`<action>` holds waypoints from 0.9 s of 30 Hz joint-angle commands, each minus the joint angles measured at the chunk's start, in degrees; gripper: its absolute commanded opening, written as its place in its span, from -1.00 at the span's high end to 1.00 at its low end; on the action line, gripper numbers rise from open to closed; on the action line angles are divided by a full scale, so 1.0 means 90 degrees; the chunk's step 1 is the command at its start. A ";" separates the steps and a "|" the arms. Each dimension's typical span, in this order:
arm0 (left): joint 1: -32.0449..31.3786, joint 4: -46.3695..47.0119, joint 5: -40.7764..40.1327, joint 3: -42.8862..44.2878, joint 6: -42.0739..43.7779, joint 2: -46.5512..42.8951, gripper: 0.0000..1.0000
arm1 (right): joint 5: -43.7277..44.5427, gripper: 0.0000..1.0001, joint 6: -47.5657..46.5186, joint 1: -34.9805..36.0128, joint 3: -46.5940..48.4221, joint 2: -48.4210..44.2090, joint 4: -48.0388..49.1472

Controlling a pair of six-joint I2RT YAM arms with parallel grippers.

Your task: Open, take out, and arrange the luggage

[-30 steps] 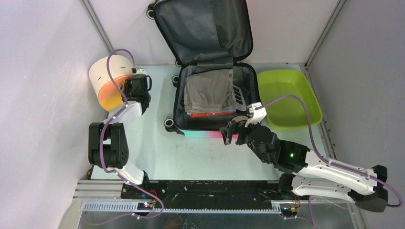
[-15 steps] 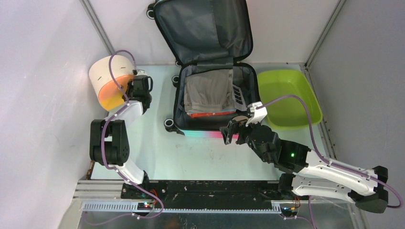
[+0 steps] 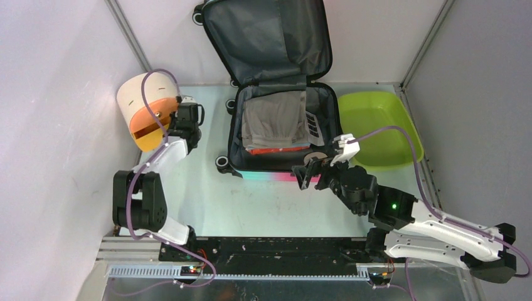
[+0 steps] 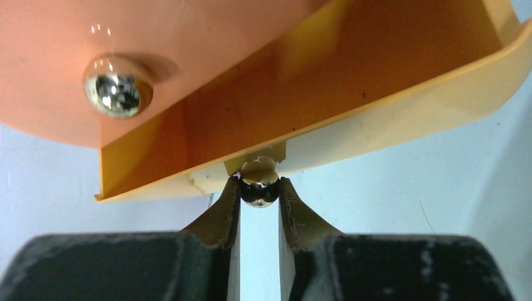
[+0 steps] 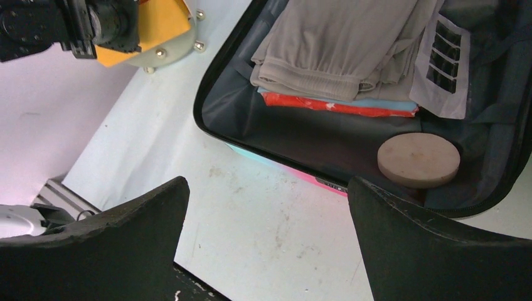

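Note:
The luggage (image 3: 233, 135) lies open at the back of the table, its grey-lined lid (image 3: 266, 37) leaning on the back wall. Inside are folded grey clothes (image 3: 274, 119), a red-orange item (image 5: 332, 105) and a round beige disc (image 5: 418, 159). My right gripper (image 5: 266, 188) hangs open over the bare table just in front of the luggage's pink-teal front edge (image 3: 270, 177). My left gripper (image 4: 259, 188) is shut on a small metal ball knob (image 4: 258, 193) on the orange drawer (image 4: 301, 81) of the cream-and-orange cylinder (image 3: 145, 106).
A lime-green tub (image 3: 376, 128) sits right of the luggage. The cylinder stands against the left wall. A second metal knob (image 4: 116, 94) shows on its orange face. White walls close in on the left, back and right.
My left gripper's jaws have closed on the knob and the orange drawer has come partly out of the cylinder. My right arm has shifted slightly to the right, still open.

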 commanded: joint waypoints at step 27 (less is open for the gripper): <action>-0.1261 -0.2089 0.1080 0.0244 -0.1370 -0.2987 -0.99 | 0.0027 -0.99 0.0506 -0.0886 0.0469 -0.0089 -0.1178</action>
